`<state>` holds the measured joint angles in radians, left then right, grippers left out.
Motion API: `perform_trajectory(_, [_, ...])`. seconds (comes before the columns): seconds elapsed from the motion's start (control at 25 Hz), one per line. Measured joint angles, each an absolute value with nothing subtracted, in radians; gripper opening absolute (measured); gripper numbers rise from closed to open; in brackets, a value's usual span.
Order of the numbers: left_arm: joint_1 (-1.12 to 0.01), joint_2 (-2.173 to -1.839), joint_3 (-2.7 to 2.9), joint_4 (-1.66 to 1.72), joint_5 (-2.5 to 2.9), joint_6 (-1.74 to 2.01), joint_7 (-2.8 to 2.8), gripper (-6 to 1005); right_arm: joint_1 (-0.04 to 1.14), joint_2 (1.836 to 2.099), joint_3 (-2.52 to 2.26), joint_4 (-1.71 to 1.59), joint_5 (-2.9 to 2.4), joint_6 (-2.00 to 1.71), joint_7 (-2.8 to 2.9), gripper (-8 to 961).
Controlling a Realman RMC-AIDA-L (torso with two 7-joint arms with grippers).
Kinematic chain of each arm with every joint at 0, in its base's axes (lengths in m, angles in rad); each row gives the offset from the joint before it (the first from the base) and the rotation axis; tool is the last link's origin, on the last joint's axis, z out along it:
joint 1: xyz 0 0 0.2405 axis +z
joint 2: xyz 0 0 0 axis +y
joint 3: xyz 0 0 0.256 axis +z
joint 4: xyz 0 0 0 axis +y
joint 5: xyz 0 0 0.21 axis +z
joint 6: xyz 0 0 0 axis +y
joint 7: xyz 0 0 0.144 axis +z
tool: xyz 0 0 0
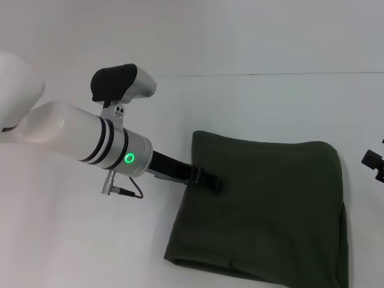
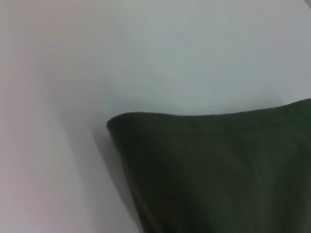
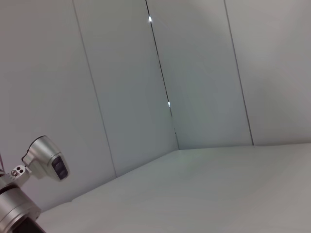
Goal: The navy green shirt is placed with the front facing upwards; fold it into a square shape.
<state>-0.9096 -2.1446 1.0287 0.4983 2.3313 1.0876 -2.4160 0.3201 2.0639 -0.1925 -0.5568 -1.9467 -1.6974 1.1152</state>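
Note:
The navy green shirt (image 1: 264,204) lies folded into a rough square on the white table (image 1: 72,240), plain olive cloth facing up with no lettering showing. My left gripper (image 1: 207,179) reaches in low from the left and rests at the shirt's left edge, near its upper left corner. The left wrist view shows one rounded corner of the shirt (image 2: 214,174) close up against the table. Only a black part of my right gripper (image 1: 374,162) shows at the far right edge, just off the shirt's right side.
The white table (image 3: 218,194) runs back to pale panelled walls (image 3: 121,73). The left arm's wrist camera housing (image 3: 46,158) shows in the right wrist view. My left forearm (image 1: 90,141) with its green ring light crosses the table's left half.

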Motion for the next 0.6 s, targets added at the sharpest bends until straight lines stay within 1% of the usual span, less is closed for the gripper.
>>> perform_trajectory(0.16, [-0.907,-2.146,1.029,0.503,2.327,1.081,-2.410,717,0.321,2.064,-0.192,-0.557,-1.947,-1.697,1.115,823])
perform_trajectory(0.36, [-0.902,-2.147,1.027,0.507,2.325,1.076,-2.407,480,0.321,2.067,-0.192,-0.557,-1.947,-1.697,1.115,823])
perform_trajectory(0.6, [-0.896,-2.148,1.025,0.508,2.324,1.071,-2.398,314,0.324,2.070,-0.192,-0.557,-1.947,-1.696,1.101,823])
